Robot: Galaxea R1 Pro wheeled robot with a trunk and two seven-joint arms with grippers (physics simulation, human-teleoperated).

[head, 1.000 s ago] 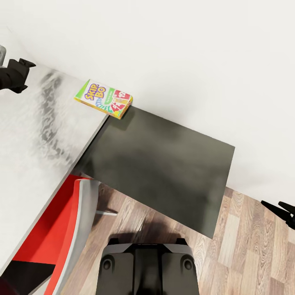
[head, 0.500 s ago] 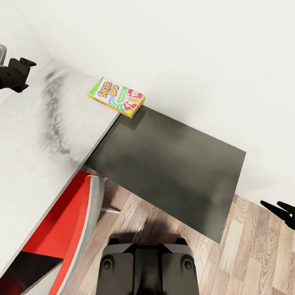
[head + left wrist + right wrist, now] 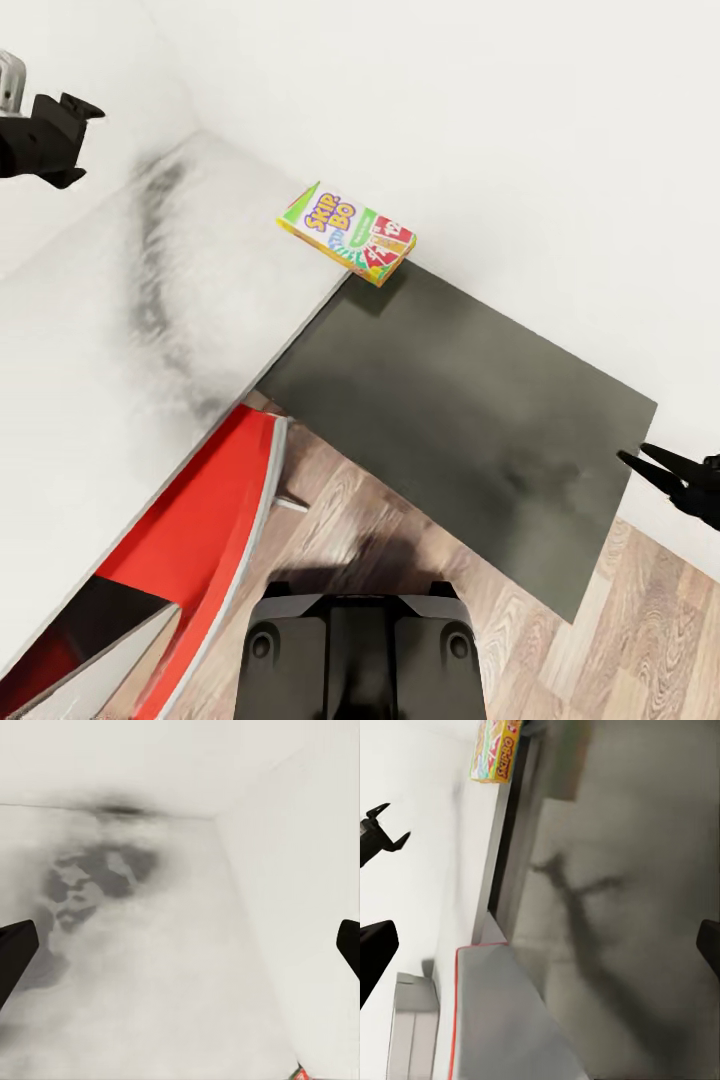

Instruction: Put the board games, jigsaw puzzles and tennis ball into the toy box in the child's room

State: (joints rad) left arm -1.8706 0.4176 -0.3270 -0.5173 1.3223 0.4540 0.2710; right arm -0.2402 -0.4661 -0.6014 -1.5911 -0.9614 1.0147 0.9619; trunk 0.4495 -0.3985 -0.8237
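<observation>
Board game point(image 3: 346, 233) lies untouched on the counter point(image 3: 150, 330) by the wall; both end effectors, left point(image 3: 75, 125) and right point(image 3: 655, 466), gape wide, empty. Packing seems barely begun.

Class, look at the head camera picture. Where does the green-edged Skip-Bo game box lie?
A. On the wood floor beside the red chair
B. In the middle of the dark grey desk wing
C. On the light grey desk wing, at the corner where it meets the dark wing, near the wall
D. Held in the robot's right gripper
C: the Skip-Bo box rests flat on the light grey wing, its end overhanging the dark wing, close to the white wall.
</observation>
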